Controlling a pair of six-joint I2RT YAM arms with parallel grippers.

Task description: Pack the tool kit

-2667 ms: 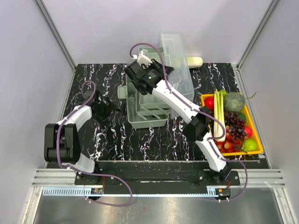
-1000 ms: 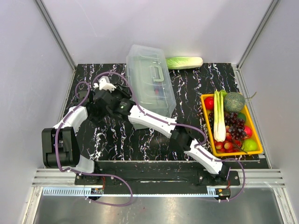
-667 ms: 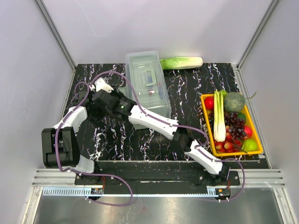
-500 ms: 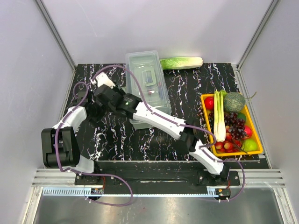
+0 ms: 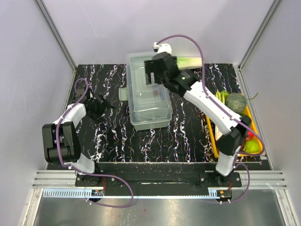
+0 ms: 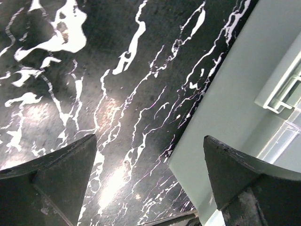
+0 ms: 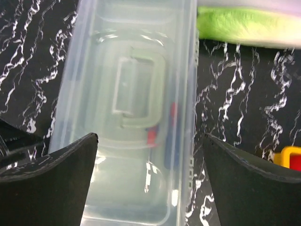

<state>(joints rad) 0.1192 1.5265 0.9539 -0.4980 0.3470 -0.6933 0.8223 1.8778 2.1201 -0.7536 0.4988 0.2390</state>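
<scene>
Right wrist: right claw (image 7: 150, 137) and left claw (image 6: 149, 137) gape empty; tool kit (image 7: 127, 70) contents blurred.

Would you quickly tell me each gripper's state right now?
Left gripper: open, holding nothing.
Right gripper: open, holding nothing, above the tool kit.

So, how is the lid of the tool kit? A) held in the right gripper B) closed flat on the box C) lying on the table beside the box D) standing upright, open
B: the lid lies flat on the tool kit, handle on top; the right gripper hovers open above it.
</scene>
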